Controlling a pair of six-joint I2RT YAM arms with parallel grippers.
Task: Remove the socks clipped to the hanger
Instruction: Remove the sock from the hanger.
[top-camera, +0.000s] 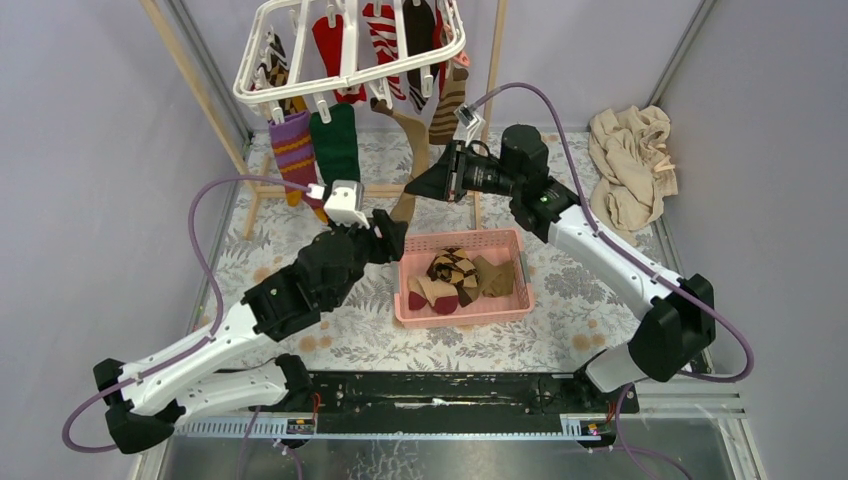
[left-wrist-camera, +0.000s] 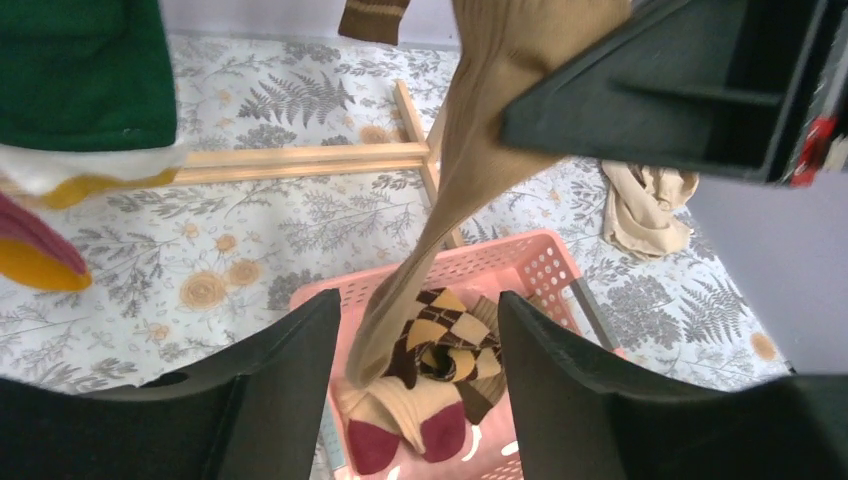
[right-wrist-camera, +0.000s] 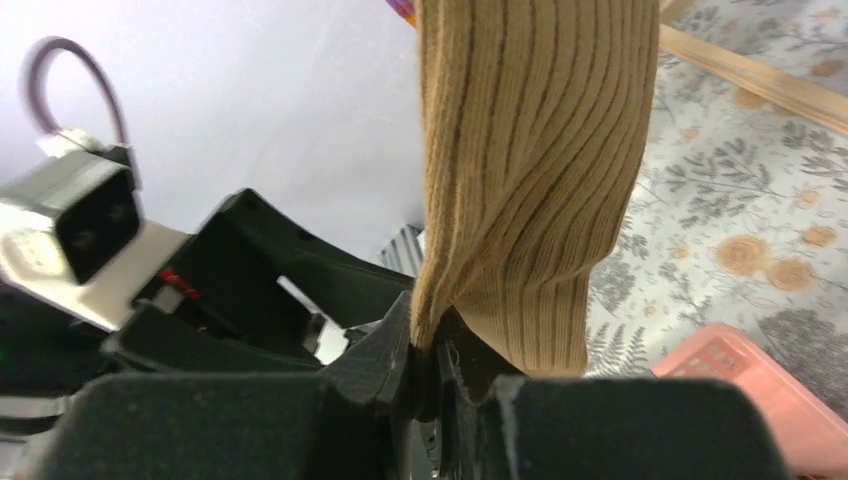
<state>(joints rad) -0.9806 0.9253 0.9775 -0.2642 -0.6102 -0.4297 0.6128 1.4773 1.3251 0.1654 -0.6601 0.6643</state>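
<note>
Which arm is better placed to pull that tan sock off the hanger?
The right. Its gripper is already shut on the tan ribbed sock, which hangs from the hanger. The left gripper stands open lower down, gripping nothing.

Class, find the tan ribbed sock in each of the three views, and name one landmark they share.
Top external: tan sock hangs at centre, just beyond the basket.
Left wrist: upper middle, trailing down toward the basket.
Right wrist: top centre, its lower edge pinched by the right gripper.
Shared landmark: the pink basket, in all three.
</note>
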